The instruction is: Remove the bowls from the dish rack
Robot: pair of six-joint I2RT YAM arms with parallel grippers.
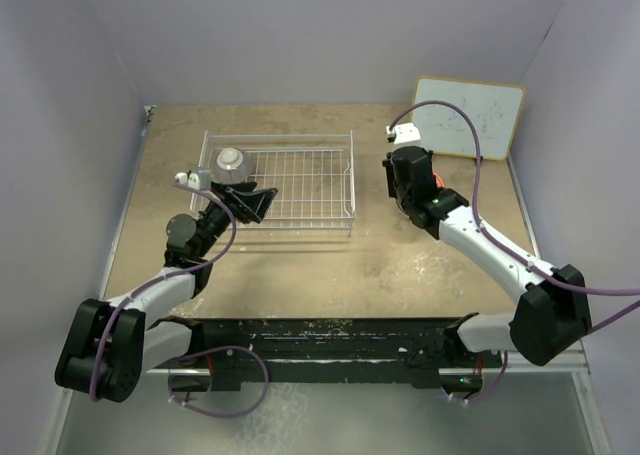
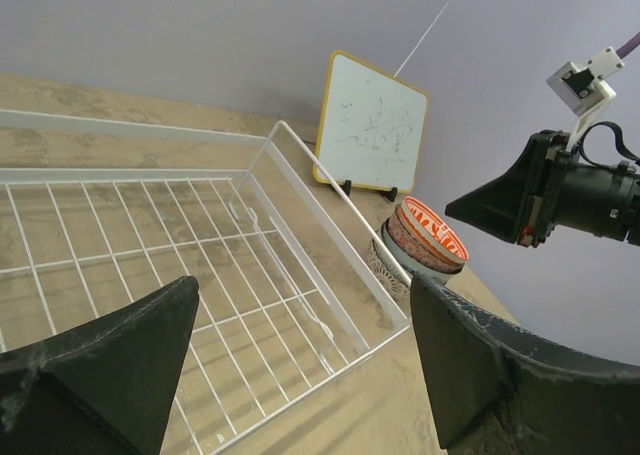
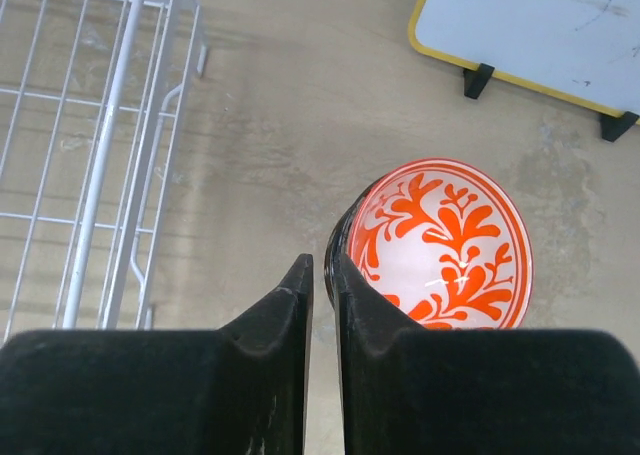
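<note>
Unloading nears its end: we see one grey round ceramic bowl (image 1: 232,162) in the far left corner of the white wire-grid dish rack (image 1: 310,180), which stands on the sandy-beige worktop (image 1: 400,265). The rest of the grid shows bare.

To the right of the rack, in front of the small white board with a yellow-orange frame (image 1: 468,117), a stack of bowls (image 2: 415,250) sits on the worktop. It is topped by an orange-and-white patterned ceramic bowl (image 3: 440,240). The right pincer (image 3: 320,270) hangs over the left rim of that top bowl. Its jaws are drawn to a narrow slit with nothing between them, and in the wrist view the bowl lies just beside the right-hand finger, not gripped.

The left pincer (image 2: 302,305) is spread wide and holds nothing. It is poised over the near left part of the rack, pointing across the grid, with the grey bowl just beyond it in the top view and out of its own camera's sight.

We judge the step in hand to be the fetching of this last bowl, and it falls to the left arm. That calls for swinging the wide pincer back toward the far left corner, setting one finger inside the rim and one outside, then closing. The bowl must then be lifted clear of the low wire side before it is carried out to the worktop.
</note>
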